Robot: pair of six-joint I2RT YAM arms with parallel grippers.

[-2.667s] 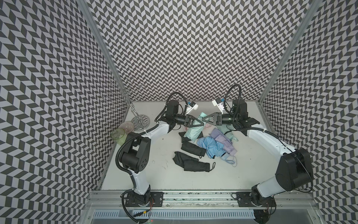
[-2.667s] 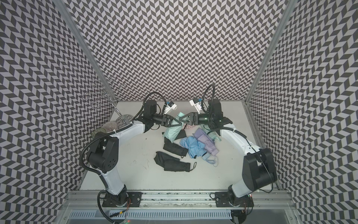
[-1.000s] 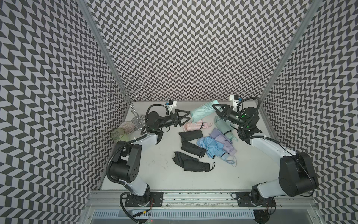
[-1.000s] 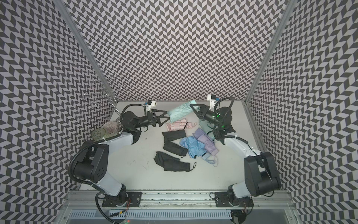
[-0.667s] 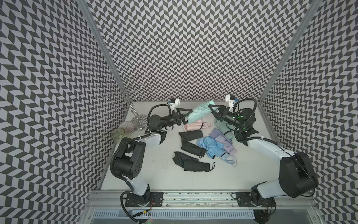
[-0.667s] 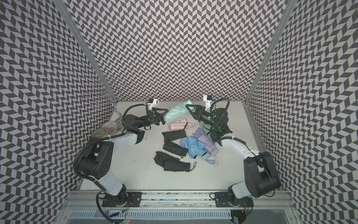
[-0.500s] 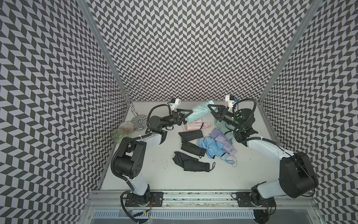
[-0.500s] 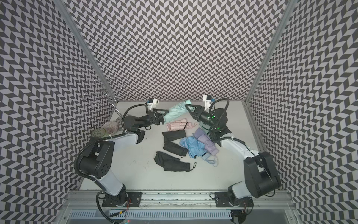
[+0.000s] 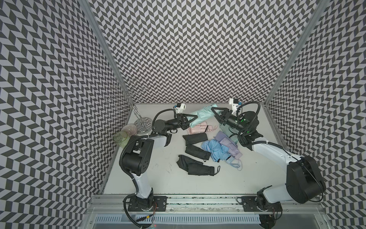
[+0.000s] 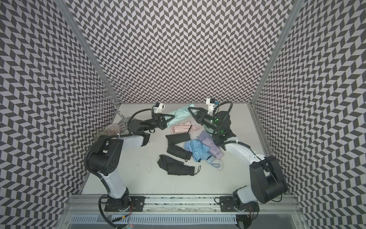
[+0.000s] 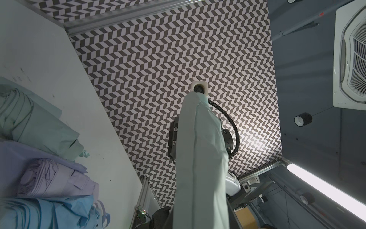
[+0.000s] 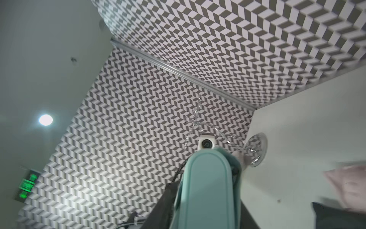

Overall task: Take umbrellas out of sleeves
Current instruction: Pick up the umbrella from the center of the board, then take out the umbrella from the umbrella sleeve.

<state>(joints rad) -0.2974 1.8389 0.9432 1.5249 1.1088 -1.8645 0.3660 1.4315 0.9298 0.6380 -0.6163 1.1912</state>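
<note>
In both top views your left gripper [image 9: 191, 121] is clamped on one end of the mint-green fabric-sleeved compact umbrella [image 9: 202, 115]. It slants across the back of the white table [image 9: 158, 178], just behind the folded pink umbrella [image 9: 199, 127]. Your right gripper [image 9: 214, 113] sits at its other end, and you cannot tell whether those jaws grip or have let go. In the left wrist view the umbrella [image 11: 200, 158] runs straight out toward the other arm. In the right wrist view you see it [image 12: 208, 184] end-on, rounded, with the jaws hidden.
</note>
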